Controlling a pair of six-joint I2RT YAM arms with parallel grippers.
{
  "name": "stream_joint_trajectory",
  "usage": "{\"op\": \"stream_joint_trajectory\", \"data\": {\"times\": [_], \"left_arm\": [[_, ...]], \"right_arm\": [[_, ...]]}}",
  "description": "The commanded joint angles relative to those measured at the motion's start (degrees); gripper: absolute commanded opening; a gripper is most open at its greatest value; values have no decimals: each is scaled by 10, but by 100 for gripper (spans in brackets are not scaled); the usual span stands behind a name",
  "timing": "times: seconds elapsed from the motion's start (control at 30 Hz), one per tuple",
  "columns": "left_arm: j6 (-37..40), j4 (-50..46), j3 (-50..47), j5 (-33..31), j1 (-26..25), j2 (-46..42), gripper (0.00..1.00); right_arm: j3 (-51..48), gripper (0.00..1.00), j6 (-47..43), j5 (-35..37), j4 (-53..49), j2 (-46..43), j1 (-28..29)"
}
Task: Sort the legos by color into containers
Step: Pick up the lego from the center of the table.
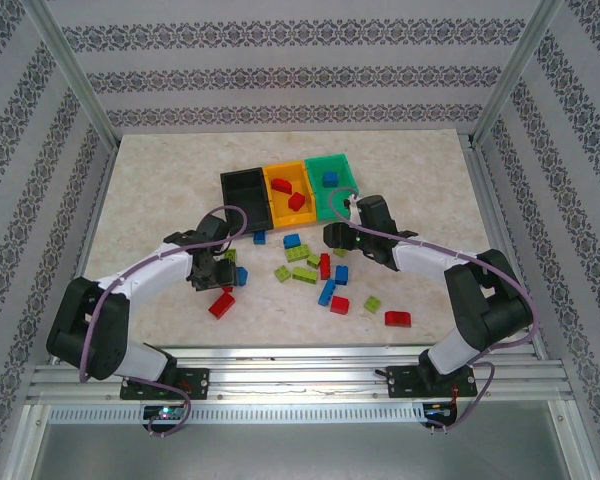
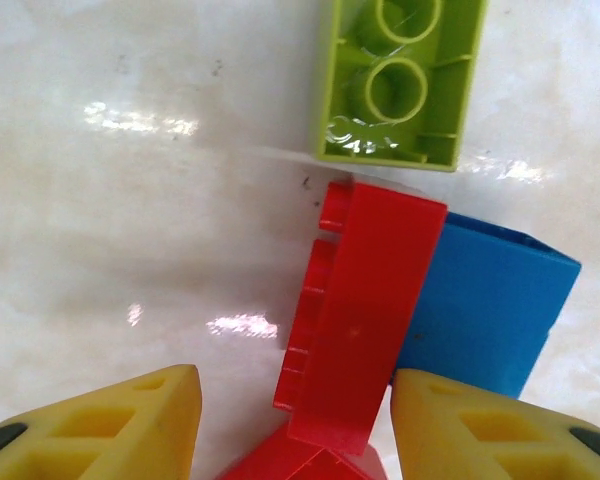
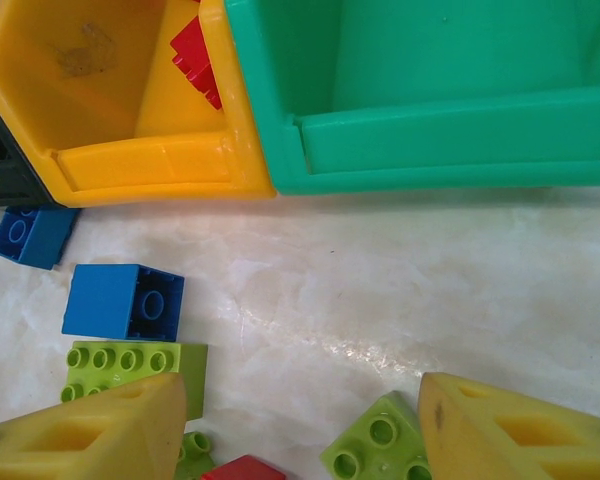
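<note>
In the left wrist view a red lego point(image 2: 365, 310) stands on edge between my left gripper's point(image 2: 295, 430) yellow fingers. The right finger point(image 2: 480, 430) is at its side and the left finger point(image 2: 110, 430) stands apart from it, so the jaws are open. A blue lego point(image 2: 490, 305) leans behind it and a lime one point(image 2: 400, 80) lies beyond. My right gripper point(image 3: 300, 430) hangs open over bare table before the orange-yellow bin point(image 3: 150, 165) and the green bin point(image 3: 440, 140). A lime lego point(image 3: 380, 450) lies by its right finger.
The black point(image 1: 242, 176), orange-yellow point(image 1: 270, 190) and green point(image 1: 352, 172) bins stand in a row at mid-table. Red bricks lie in the yellow bin and a blue one point(image 1: 330, 179) in the green bin. Loose bricks are scattered between the arms, with a red one point(image 1: 397, 318) near the right.
</note>
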Motion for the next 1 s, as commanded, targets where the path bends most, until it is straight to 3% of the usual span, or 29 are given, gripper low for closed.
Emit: {"op": "stream_joint_trajectory", "data": {"times": [0.0,0.2,0.57,0.83,0.97], "left_arm": [[7,-27,-9,-16,-6,-27,55],[6,-5,-22,-15,-16,-60,56],[28,8,-2,4,-16,37,54],[33,13,3,9,-17,27,28],[35,11,7,18,-18,-13,24]], "right_arm": [[0,63,10,-26,15,1,-5],[2,63,14,-32,15,6,-5],[0,64,15,-33,15,2,-10],[1,64,16,-34,15,3,-13],[1,64,16,-36,16,4,-14]]}}
